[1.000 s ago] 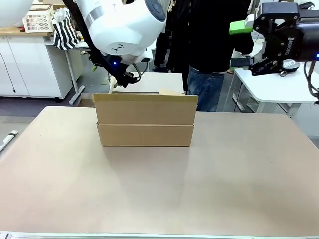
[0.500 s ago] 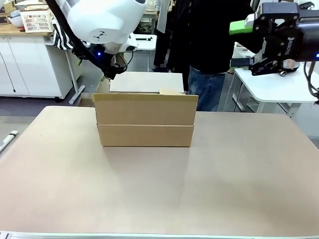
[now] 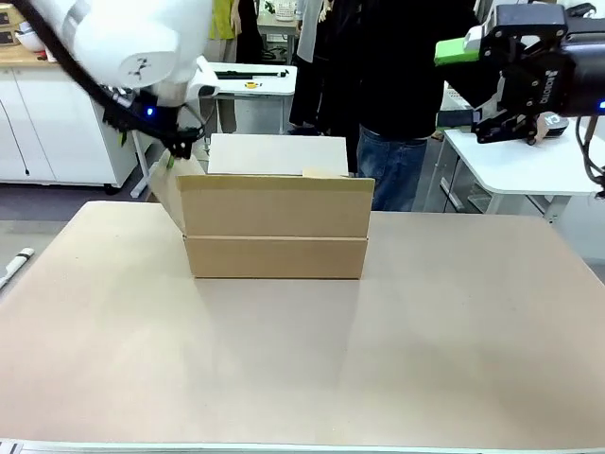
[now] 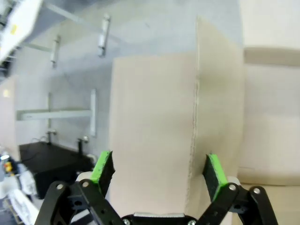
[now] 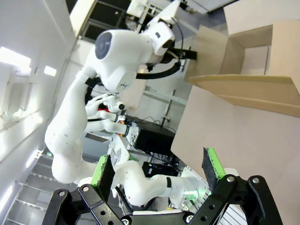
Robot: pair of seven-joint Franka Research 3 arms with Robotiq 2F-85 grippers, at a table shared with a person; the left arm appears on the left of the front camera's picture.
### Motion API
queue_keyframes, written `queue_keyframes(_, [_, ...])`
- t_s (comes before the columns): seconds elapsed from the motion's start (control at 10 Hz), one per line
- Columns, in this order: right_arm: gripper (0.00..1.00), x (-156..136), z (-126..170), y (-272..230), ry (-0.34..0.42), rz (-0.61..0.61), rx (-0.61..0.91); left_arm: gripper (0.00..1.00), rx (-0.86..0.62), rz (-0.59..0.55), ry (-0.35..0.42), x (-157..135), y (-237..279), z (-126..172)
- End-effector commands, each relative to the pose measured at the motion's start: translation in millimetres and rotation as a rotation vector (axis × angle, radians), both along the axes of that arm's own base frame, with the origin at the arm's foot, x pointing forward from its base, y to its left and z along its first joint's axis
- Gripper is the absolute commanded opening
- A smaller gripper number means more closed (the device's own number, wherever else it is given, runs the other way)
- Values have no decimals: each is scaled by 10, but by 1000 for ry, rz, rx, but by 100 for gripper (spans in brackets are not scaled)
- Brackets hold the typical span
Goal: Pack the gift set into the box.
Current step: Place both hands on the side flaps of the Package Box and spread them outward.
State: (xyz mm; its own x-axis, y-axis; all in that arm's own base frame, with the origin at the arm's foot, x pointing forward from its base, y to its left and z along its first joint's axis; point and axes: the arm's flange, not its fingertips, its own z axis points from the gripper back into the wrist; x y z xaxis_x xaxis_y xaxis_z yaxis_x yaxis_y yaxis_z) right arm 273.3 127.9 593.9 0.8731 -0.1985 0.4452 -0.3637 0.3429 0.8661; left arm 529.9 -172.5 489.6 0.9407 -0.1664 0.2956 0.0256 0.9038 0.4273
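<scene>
Front view: the box point(image 3: 274, 255), plain brown corrugated cardboard, stands on the bench point(image 3: 302, 369) in its far half, a little left of the middle, with a long side toward the camera. Its top is open. The near flap stands upright, the far flap point(image 3: 278, 154) rises behind it, and the left end flap point(image 3: 168, 196) leans outward. The left tool point(image 3: 178, 149), at the end of the white left arm point(image 3: 132, 38), sits just at the upper edge of that leaning flap.

Left wrist view: the left tool point(image 4: 158, 169) is released, its green pads point(image 4: 102, 166) spread wide, with a flat cardboard face directly ahead. Whether a pad touches the board cannot be told.

Front view, right side: the right tool point(image 3: 456, 85) hangs high, well apart from the box, released and grasping nothing. Its spread fingers in the right wrist view do not frame the open box, which is at the upper right.

A person point(image 3: 406, 85) in a dark top and blue trousers stands at the far side of the bench.
</scene>
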Motion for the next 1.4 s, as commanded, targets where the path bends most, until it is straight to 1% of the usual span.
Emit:
queue_keyframes(0.0, [100,33,-10,40,-23,5,22,100,-108,2,69,-2,217,-218])
queue_keyframes(0.2, [100,33,-10,40,-23,5,22,100,-188,8,75,34,389,-212])
queue_keyframes(0.6, [100,33,-10,40,-23,5,22,100,-394,31,152,87,794,-374])
queue_keyframes(0.8, [100,33,-10,40,-23,5,22,100,-504,3,169,87,899,-442])
queue_keyframes(0.9, [100,33,-10,40,-23,5,22,100,-383,49,149,157,748,-373])
queue_keyframes(1.3, [100,33,-10,40,-23,5,22,100,-383,49,149,157,748,-373])
